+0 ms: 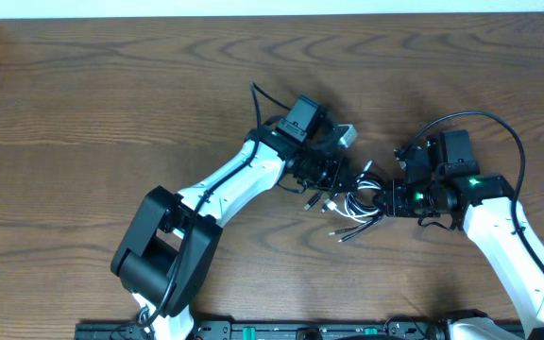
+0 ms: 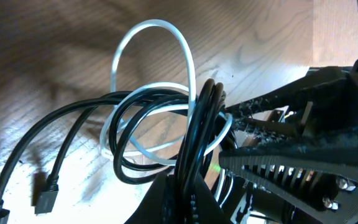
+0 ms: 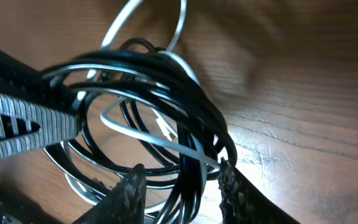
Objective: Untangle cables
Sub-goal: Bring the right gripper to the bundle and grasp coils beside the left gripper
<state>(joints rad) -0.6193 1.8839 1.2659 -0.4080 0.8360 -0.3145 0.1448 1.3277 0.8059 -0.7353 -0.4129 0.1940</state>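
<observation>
Left end effector [image 1: 321,175] is clamped shut on black strands of the cables [image 1: 352,203], bunched above the counter [image 1: 111,94] between it and the right end effector [image 3: 180,171], which stands partly open astride several loops. One loop alone should be pinched and drawn away gently, lest knots be tightened.

You are looking at a counter [image 1: 111,94] that is showing mid-brown wood with darker wavy grain. The cables [image 1: 352,203] are reading as two colours: glossy black cords [image 2: 73,115] and one white cord [image 2: 151,28] that is taking on a bluish tint. The left tool [image 1: 331,178] and right tool [image 1: 392,196] are showing black, their ribbed fingers [image 3: 17,124] greying under the light. The left arm [image 1: 234,179] and right arm [image 1: 513,246] are wearing white shells with black joints — a green light [image 1: 475,181] is glowing on the right one.
</observation>
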